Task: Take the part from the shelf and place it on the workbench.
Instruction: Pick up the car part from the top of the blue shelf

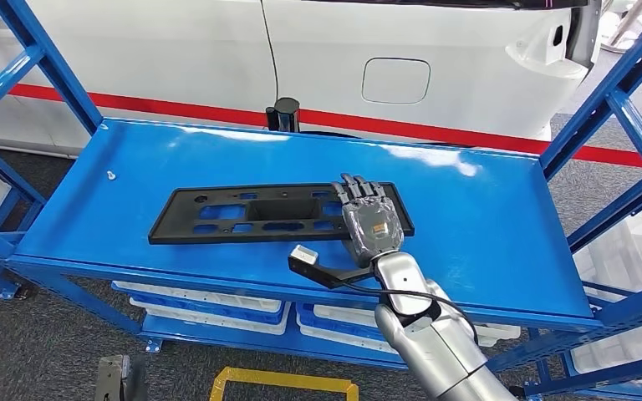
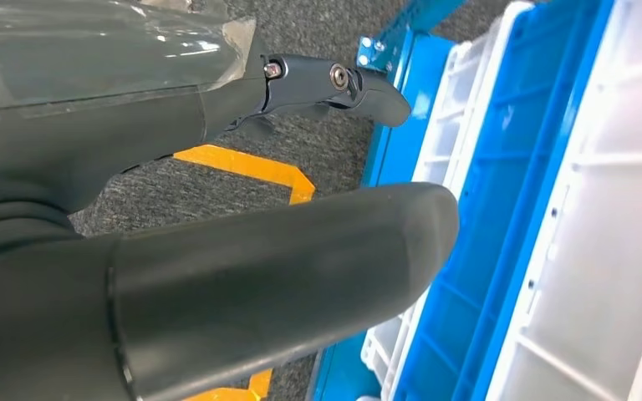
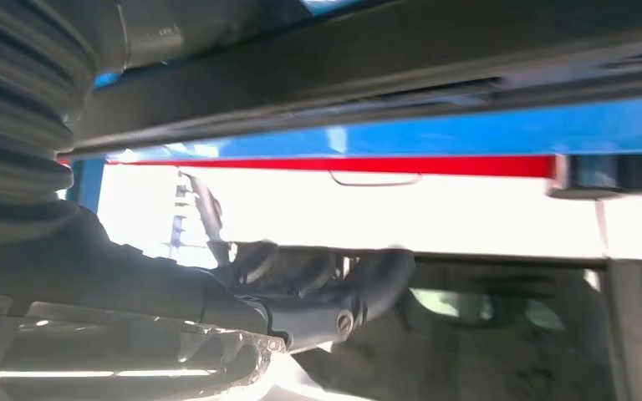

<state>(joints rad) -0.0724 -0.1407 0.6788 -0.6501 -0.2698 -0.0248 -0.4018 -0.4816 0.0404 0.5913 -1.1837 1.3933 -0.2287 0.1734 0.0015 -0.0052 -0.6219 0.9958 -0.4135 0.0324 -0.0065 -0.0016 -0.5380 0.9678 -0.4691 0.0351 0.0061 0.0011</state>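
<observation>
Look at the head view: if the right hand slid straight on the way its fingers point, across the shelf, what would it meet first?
The right hand already lies over the black part. Beyond its fingertips comes bare blue shelf, then probably the shelf's back edge; depth is unclear.

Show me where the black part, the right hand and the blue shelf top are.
black part (image 1: 242, 213), head view, its middle section.
right hand (image 1: 369, 219), head view, back of the hand, resting on the part's right end.
blue shelf top (image 1: 485, 225), head view, bare surface.

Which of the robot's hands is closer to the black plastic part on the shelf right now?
Right. The right hand lies flat over the near right end of the black part on the blue shelf. The left hand hangs low beside the lower shelf's bins, well away.
</observation>
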